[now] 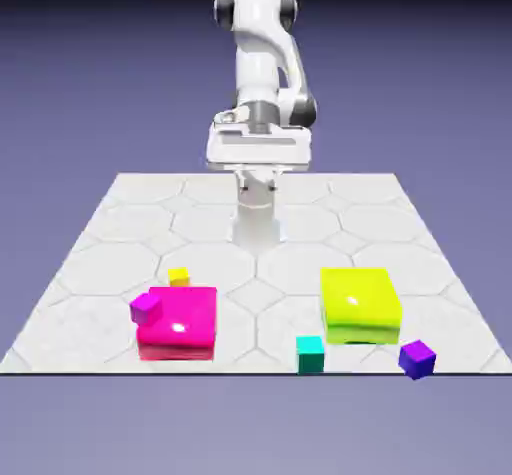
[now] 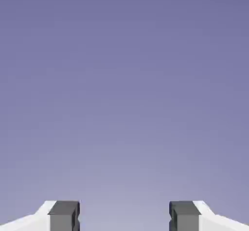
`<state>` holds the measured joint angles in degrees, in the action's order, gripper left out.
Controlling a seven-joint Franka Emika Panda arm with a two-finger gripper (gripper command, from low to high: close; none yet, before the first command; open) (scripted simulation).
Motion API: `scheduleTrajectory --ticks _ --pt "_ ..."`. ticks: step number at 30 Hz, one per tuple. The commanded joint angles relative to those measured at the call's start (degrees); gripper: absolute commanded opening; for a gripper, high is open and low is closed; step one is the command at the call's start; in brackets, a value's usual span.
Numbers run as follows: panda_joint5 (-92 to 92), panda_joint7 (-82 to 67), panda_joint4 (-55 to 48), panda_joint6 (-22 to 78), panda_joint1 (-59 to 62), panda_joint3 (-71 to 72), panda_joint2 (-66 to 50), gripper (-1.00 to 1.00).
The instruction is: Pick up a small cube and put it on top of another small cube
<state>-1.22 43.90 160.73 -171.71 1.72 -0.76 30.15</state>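
Several small cubes lie on the white hex-tiled table (image 1: 300, 213): a yellow one (image 1: 178, 277), a purple-magenta one (image 1: 146, 308), a teal one (image 1: 310, 354) and a violet one (image 1: 417, 359) near the front edge. My gripper (image 1: 258, 151) hangs high above the table's far half, well away from every cube. In the hand view the gripper (image 2: 124, 218) is open. Its two grey fingertips (image 2: 64, 215) stand wide apart, and only the plain backdrop shows between them. No cube appears in the hand view.
A large magenta block (image 1: 180, 323) sits at the exterior view's front left, with the yellow and purple-magenta cubes right beside it. At the front right is a large yellow-green block (image 1: 360, 305), with the teal and violet cubes near it.
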Motion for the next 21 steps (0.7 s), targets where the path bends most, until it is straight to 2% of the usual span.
scheduleTrajectory --ticks 1,16,21 --pt "-1.01 1.20 -0.22 1.91 2.00 -0.63 -2.08 0.00" --pt "-15.71 18.54 -3.44 29.56 30.99 -9.74 -32.25 0.00" --pt "-22.81 13.37 -3.71 22.04 32.84 -5.30 -40.55 0.00"
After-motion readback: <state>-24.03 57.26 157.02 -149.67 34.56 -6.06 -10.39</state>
